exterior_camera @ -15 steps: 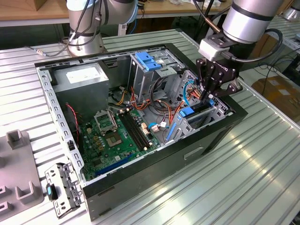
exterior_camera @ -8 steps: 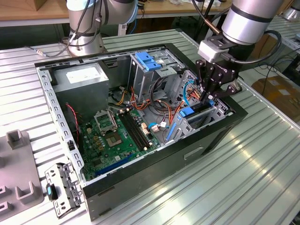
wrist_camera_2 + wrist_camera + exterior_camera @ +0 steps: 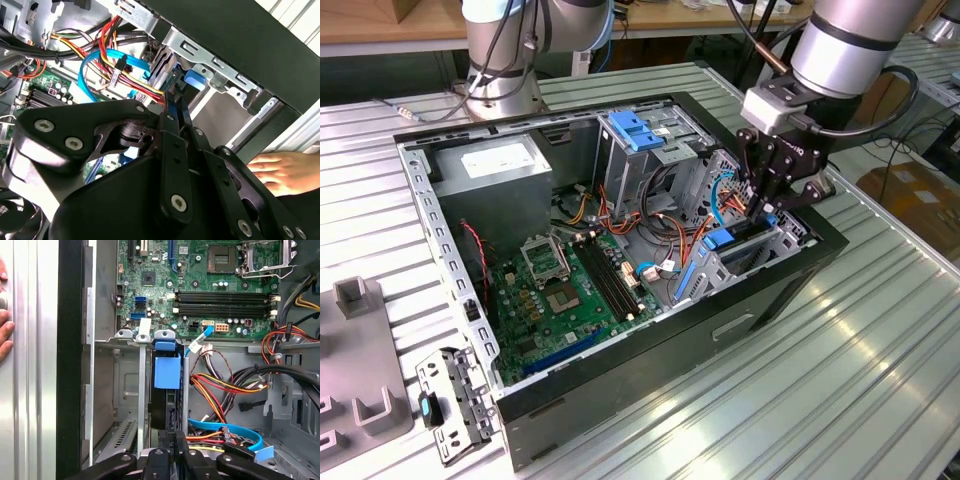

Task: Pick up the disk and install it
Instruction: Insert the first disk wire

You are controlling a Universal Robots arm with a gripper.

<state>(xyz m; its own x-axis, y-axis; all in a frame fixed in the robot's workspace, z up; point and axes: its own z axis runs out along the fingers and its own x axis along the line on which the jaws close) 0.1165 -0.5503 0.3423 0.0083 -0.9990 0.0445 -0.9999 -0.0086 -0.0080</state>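
Blue plastic rails frame the disk, a dark metal slab standing on edge in a slot of the bare sheet-steel drive cage. It sits straight ahead of the jaws and, as far as I can judge, touches their tips. The jaws are drawn together into one narrow black wedge. That shape suits pressing on the disk's thin end in a tight slot, but I cannot tell whether they pinch any part of it. Just beside the jaws lie loose red, yellow and orange wires and a flat blue cable, soft things clear of the slot. Beyond the disk spreads the green motherboard. A hand rests on the ribbed metal worktop outside the black case, perhaps steadying it.
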